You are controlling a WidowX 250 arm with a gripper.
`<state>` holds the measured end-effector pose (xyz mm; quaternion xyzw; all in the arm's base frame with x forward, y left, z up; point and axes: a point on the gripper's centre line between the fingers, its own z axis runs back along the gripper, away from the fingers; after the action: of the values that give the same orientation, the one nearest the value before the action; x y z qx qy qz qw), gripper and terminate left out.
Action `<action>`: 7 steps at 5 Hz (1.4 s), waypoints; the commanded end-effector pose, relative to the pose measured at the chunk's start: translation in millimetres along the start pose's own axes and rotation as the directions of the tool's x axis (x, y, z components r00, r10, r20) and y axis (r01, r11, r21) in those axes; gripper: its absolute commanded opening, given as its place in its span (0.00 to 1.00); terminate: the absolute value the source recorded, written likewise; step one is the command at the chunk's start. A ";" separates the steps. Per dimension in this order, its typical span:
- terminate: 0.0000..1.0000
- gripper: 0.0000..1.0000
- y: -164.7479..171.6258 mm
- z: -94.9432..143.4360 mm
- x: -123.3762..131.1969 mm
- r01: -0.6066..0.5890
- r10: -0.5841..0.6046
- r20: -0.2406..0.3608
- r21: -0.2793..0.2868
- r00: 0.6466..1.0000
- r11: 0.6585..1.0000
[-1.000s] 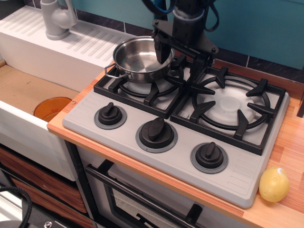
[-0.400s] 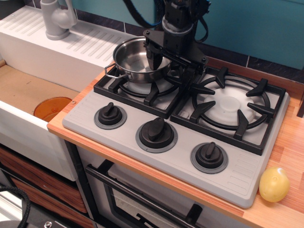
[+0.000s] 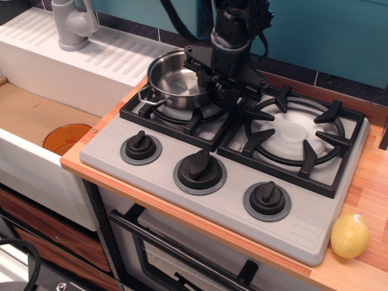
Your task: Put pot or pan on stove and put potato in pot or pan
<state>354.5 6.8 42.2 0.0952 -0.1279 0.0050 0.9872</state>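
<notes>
The shiny steel pot [image 3: 173, 77] sits on the left burner grate of the grey stove [image 3: 163, 176], with one wire handle pointing to the front left. My gripper [image 3: 223, 90] is closing on the pot's right rim. One finger is inside the pot; the other is outside it, over the grate between the burners. The pale-yellow potato [image 3: 350, 235] lies on the wooden counter at the stove's front right corner, far from the gripper. The pot's right side is hidden behind the gripper.
The right burner grate [image 3: 295, 136] is bare. Three black knobs [image 3: 199, 170] line the stove front. To the left is the white sink unit [image 3: 24, 157] with an orange disc [image 3: 66, 138] in its basin and a grey faucet [image 3: 73, 24] behind.
The gripper has shifted slightly left and lower in the image at the pot's right rim. The pot has nudged a little to the right on the left burner. The potato has not moved.
</notes>
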 end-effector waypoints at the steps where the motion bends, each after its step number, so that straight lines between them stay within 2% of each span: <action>1: 0.00 0.00 15.3 25.4 16.0 0.062 -0.062 0.019 -0.033 0.998 0.997; 2: 0.00 0.00 19.2 33.2 22.8 0.083 -0.083 0.011 -0.034 0.997 0.996; 3: 0.00 0.00 19.5 52.8 29.7 0.093 -0.093 -0.010 -0.016 0.996 0.996; 4: 0.00 0.00 6.2 80.5 30.5 0.073 -0.072 -0.049 0.009 0.996 0.997; 5: 0.00 0.00 -17.8 103.3 26.6 0.056 -0.054 -0.084 0.029 0.995 0.998; 6: 0.00 0.00 -41.7 118.2 18.5 0.037 -0.032 -0.095 0.051 0.995 0.998; 7: 0.00 0.00 -64.9 125.3 9.4 0.017 -0.010 -0.097 0.068 0.995 0.998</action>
<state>326.7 -81.8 118.0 0.1447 -0.0319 0.0006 0.9890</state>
